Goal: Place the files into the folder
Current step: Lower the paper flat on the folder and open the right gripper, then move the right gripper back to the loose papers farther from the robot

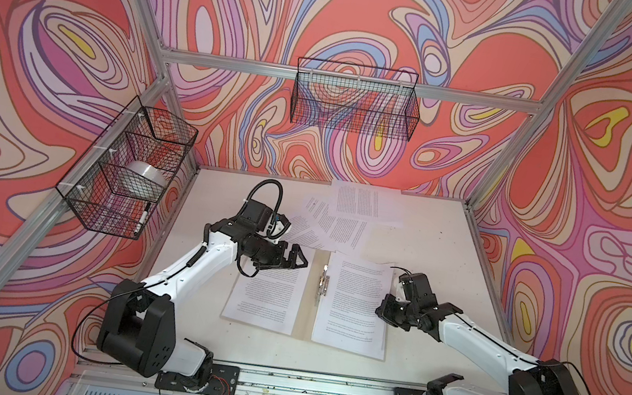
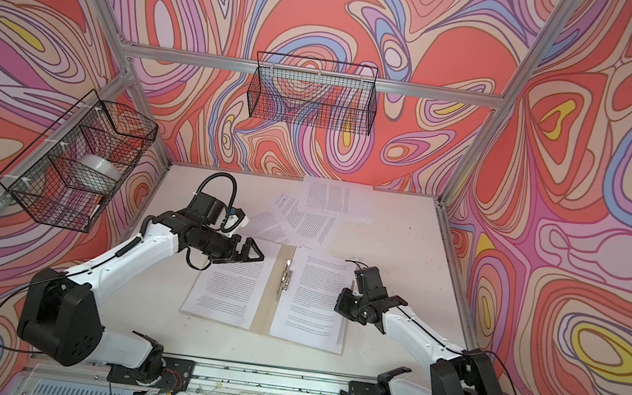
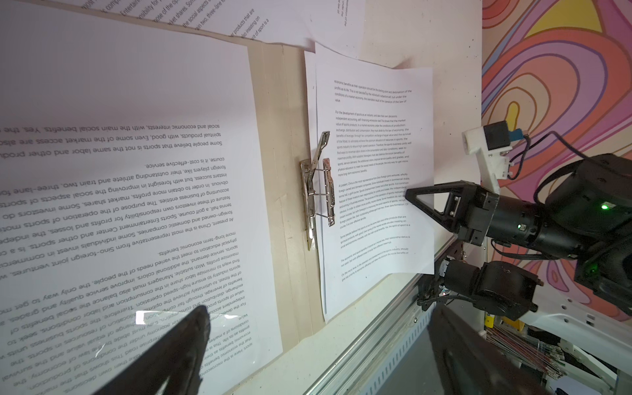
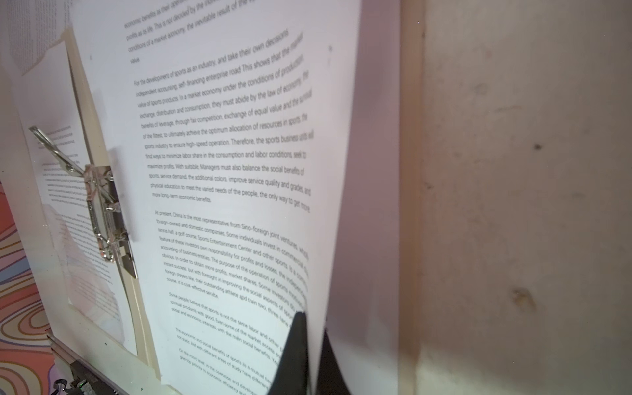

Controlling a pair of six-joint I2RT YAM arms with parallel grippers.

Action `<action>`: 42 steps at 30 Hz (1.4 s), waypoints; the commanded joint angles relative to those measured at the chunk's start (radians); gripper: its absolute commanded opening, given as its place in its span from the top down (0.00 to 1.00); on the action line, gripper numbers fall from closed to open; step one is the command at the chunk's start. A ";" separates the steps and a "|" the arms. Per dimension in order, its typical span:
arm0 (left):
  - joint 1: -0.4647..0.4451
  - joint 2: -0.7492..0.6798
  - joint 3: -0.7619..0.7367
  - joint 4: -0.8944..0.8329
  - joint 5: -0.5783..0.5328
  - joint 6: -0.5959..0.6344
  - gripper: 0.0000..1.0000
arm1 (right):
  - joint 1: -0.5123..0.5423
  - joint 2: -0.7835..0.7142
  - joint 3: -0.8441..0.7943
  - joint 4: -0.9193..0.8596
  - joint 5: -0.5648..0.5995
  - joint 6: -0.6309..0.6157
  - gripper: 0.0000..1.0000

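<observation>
The tan folder (image 1: 306,314) (image 2: 263,313) lies open flat on the table, its metal clip (image 1: 322,281) (image 3: 321,191) (image 4: 102,212) at the spine. One printed file (image 1: 266,300) (image 3: 119,171) rests on its left flap. Another file (image 1: 353,308) (image 3: 372,171) (image 4: 222,171) lies on the right flap, its outer edge lifted. My right gripper (image 1: 380,310) (image 2: 338,300) (image 4: 311,342) is shut on that edge. My left gripper (image 1: 299,261) (image 2: 255,257) (image 3: 318,345) hangs open over the left file's far end, holding nothing. Several loose files (image 1: 344,219) (image 2: 312,215) are spread behind the folder.
A wire basket (image 1: 129,168) on the left wall holds a tape roll and a marker. A second wire basket (image 1: 355,99) hangs on the back wall. An aluminium rail (image 1: 301,381) carrying both arm bases runs along the table's front edge.
</observation>
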State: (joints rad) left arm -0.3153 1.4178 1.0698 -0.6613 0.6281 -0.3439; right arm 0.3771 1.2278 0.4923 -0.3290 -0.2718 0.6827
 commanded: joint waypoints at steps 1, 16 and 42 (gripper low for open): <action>0.000 0.007 0.003 0.002 0.013 0.007 0.00 | 0.012 0.023 0.022 0.028 -0.007 -0.022 1.00; 0.001 0.013 0.003 0.002 0.015 0.006 0.00 | 0.022 0.073 0.035 0.041 -0.017 -0.043 1.00; 0.002 0.011 0.012 -0.015 -0.057 -0.005 0.00 | 0.021 -0.054 0.131 -0.255 0.214 0.015 0.24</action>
State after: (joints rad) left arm -0.3153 1.4231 1.0698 -0.6613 0.6136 -0.3443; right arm 0.3943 1.2114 0.5751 -0.4900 -0.1795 0.7013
